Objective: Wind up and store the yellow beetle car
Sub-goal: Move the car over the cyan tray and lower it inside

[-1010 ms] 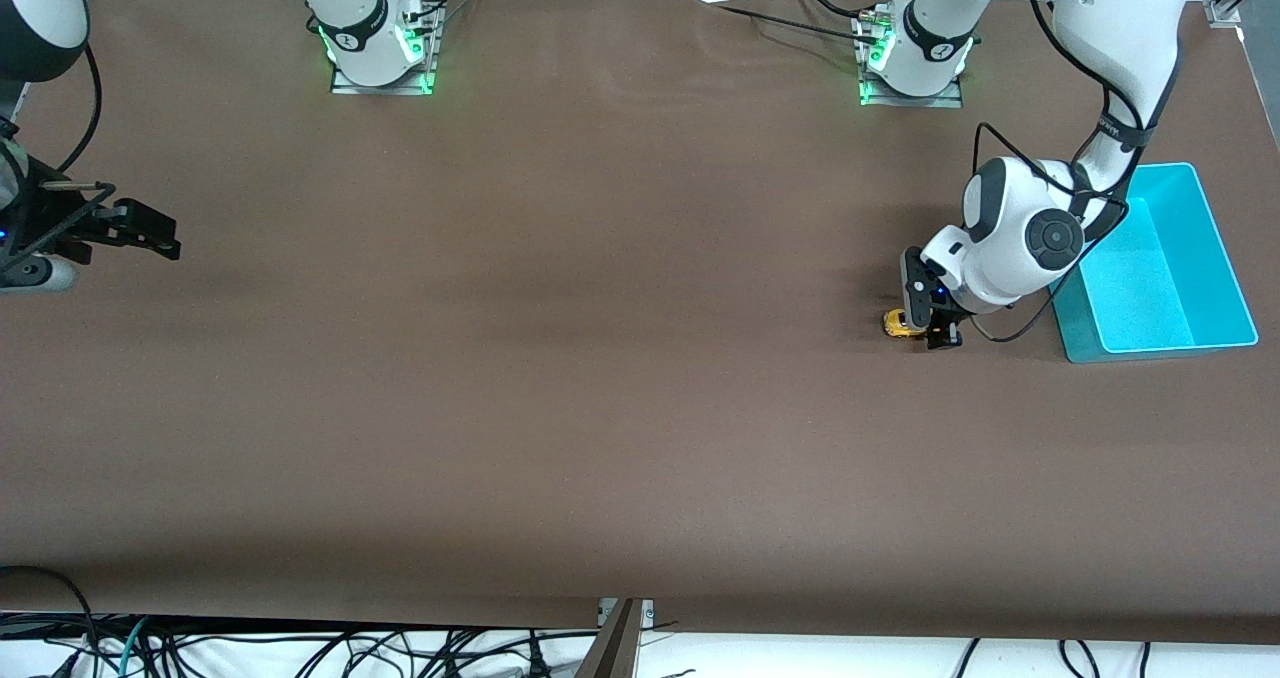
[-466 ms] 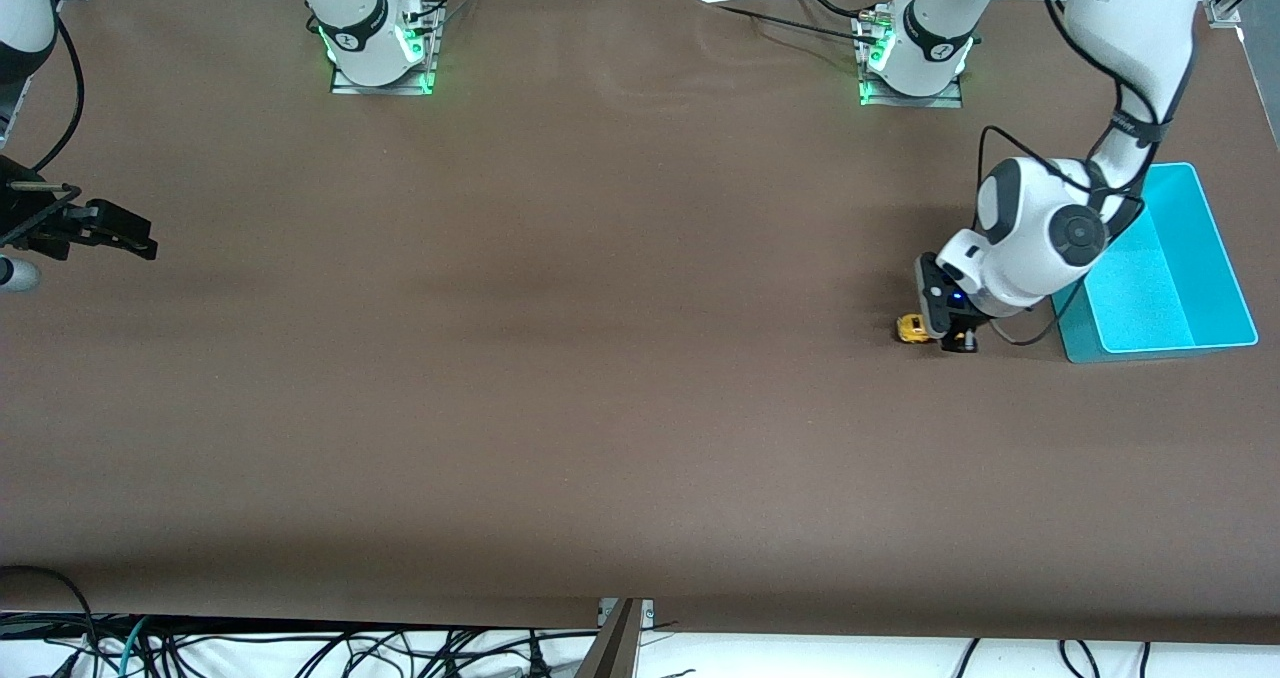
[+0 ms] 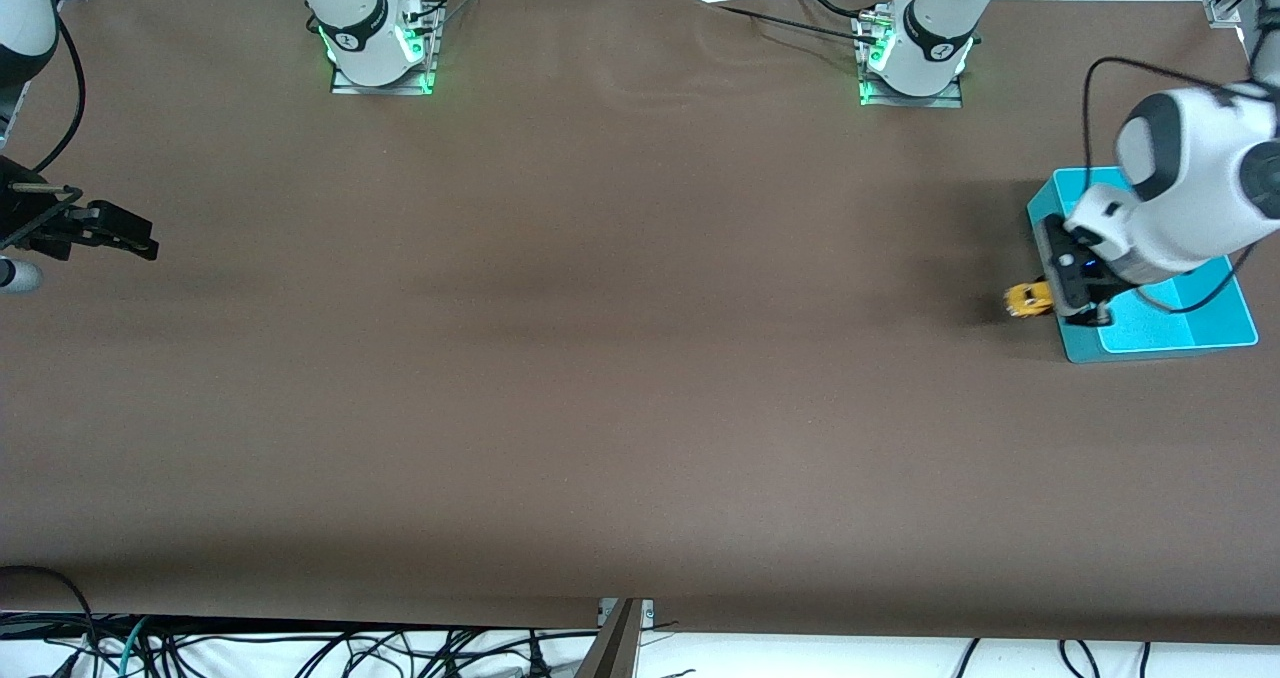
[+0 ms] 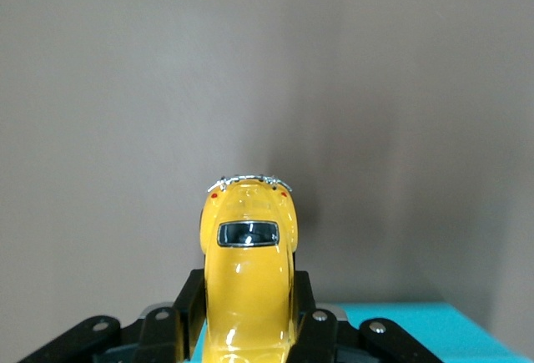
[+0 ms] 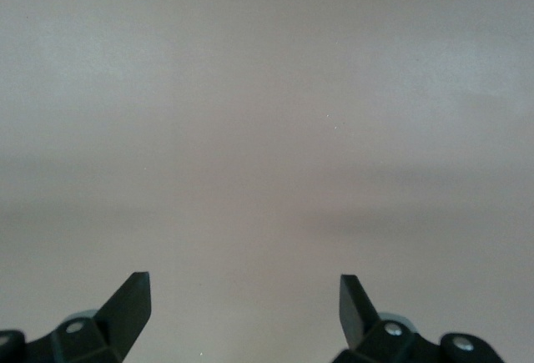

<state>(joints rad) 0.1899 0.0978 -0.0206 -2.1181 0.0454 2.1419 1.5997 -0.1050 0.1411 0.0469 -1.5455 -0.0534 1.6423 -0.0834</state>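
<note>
The yellow beetle car point(image 3: 1027, 300) is a tiny bright yellow toy with dark windows. My left gripper point(image 3: 1058, 306) is shut on it and holds it in the air over the rim of the cyan bin point(image 3: 1170, 333), at the edge toward the right arm. In the left wrist view the car point(image 4: 248, 279) sticks out between the black fingers point(image 4: 190, 306), with a strip of the cyan bin point(image 4: 400, 317) below. My right gripper point(image 3: 120, 233) is open and empty, waiting over the table at the right arm's end; it also shows in the right wrist view point(image 5: 244, 303).
The brown table point(image 3: 620, 358) spreads between the arms. The two arm bases point(image 3: 375, 43) point(image 3: 915, 53) stand along the table's edge farthest from the front camera. Cables hang below the table's near edge.
My left gripper has lifted the yellow beetle car off the table and carried it toward the cyan bin, to over its rim. The right gripper drew slightly outward, then held still.
</note>
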